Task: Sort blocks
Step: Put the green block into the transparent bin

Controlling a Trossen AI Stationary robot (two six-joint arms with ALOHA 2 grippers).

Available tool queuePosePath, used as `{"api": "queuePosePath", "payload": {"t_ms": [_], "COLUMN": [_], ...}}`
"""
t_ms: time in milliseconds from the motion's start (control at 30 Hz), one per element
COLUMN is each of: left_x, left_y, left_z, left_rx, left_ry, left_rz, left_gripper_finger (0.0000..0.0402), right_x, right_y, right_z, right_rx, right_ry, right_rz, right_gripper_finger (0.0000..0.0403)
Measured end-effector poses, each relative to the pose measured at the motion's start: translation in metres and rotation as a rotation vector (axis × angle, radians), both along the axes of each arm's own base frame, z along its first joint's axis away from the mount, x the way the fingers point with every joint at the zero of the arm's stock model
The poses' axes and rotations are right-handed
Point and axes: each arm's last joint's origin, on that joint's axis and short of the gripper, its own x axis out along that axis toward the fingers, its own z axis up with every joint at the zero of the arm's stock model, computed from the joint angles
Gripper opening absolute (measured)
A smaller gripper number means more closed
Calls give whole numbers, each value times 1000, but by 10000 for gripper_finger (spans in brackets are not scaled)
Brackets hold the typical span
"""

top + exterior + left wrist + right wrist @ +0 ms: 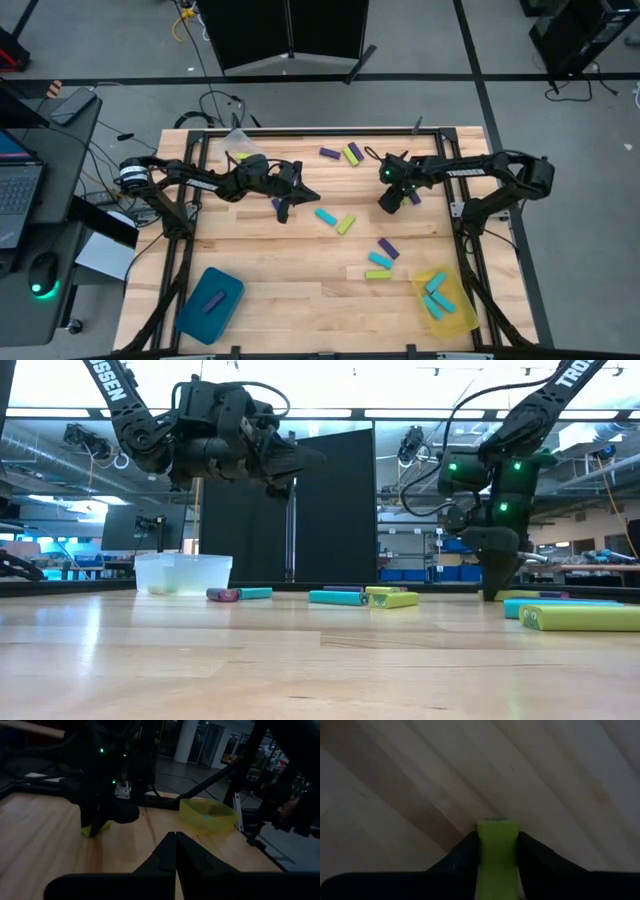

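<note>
My right gripper [386, 203] [497, 837] stands right of the table's middle, pointing down, low over the wood, and is shut on a yellow-green block [497, 850]. My left gripper [313, 192] [175, 840] hangs raised left of the middle, shut and empty. Loose blocks lie flat on the table: two purple [329, 153] and a yellow-green one [352, 153] at the far side, a cyan [326, 215] and a yellow-green one [345, 224] in the middle, three more [380, 261] nearer, and a purple one [412, 197] beside my right gripper. My right gripper pinches the yellow-green block between its two fingers [530, 852], coming from above and pointing down. The block lies across the fingers, and its free end [497, 824] sticks out sideways from them. It lies about flat, at the table top; whether it touches the wood, I cannot tell.
A yellow tray [462, 318] with cyan blocks sits at the near right corner, a teal tray [210, 303] at the near left, a clear tray [238, 140] at the far left. A purple block [276, 204] shows under my left arm. Bare wood lies between the trays.
</note>
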Motion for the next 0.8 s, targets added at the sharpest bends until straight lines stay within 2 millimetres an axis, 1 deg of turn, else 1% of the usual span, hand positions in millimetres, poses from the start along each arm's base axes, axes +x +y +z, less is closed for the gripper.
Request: {"api": "queuePosePath", "payload": {"t_ms": [67,200,300,500,633,800], "left_x": [0,0,0,2,4,7], "left_y": [0,0,1,-3,-9,-13], "left_z": [0,-1,-1,-1,-1,1], "left_rx": [-8,-33,-56,-70,-44,-33], "left_ry": [5,13,23,25,20,7], "left_rz": [0,15,23,89,131,207], "left_gripper_finger": [12,12,12,18,47,110], "right_x": [4,15,29,55,66,71], "right_y": [0,3,7,25,38,51], "right_z": [7,29,51,82,93,104], "right_rx": [-22,-100,-187,-316,-360,-391], "right_ry": [-75,-280,-497,-841,-985,-1094], "right_rz": [12,85,154,289,346,402], "right_gripper_finger": [113,113,113,113,113,113]}}
